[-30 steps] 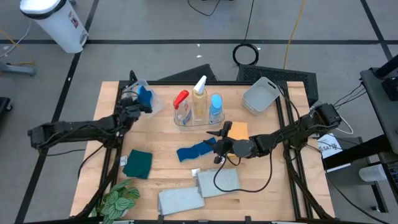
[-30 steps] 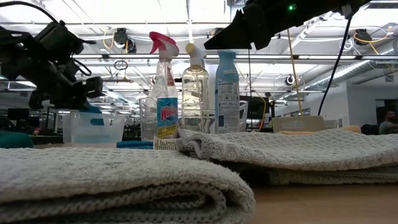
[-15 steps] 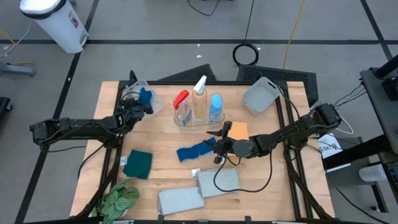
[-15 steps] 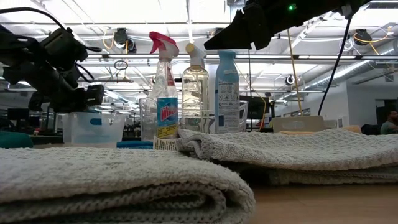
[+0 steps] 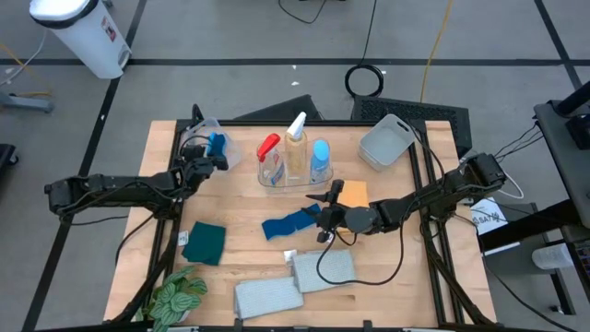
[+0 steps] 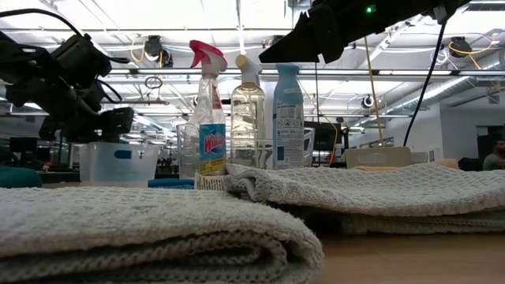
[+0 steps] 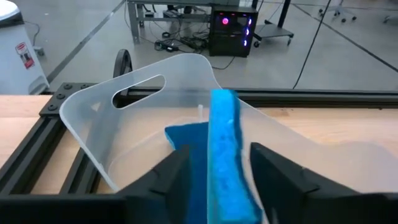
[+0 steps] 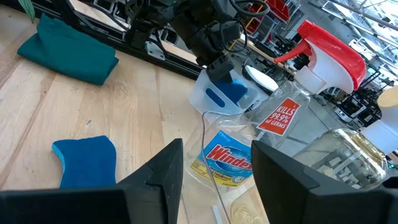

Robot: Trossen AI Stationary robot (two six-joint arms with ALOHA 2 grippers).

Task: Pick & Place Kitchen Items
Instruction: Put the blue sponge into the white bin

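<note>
Blue rectangular sponge (image 5: 217, 145): in the high view it stands on edge inside the clear plastic tub (image 5: 201, 132) at the table's far-left corner, with the left gripper (image 5: 205, 160) at the tub's near wall; the right gripper (image 5: 324, 207) waits mid-table between the blue cloth (image 5: 288, 224) and the flat orange sponge (image 5: 354, 193). In the low view, the left gripper (image 6: 99, 118) hangs just above the tub (image 6: 118, 163), beside the red-trigger spray bottle (image 6: 208, 110). In the left wrist view, the sponge (image 7: 225, 152) rises between the two dark fingers (image 7: 168, 180), which stand spread with a gap on either side, so it appears released. In the right wrist view, that arm's fingers (image 8: 155, 180) are parted and pinch nothing, facing the blue cloth (image 8: 85, 162) and the teal folded cloth (image 8: 66, 48). The step in hand is judged to be the placing of the sponge; the next move calls for lifting the left gripper clear of the tub's rim without dragging the sponge out.
</note>
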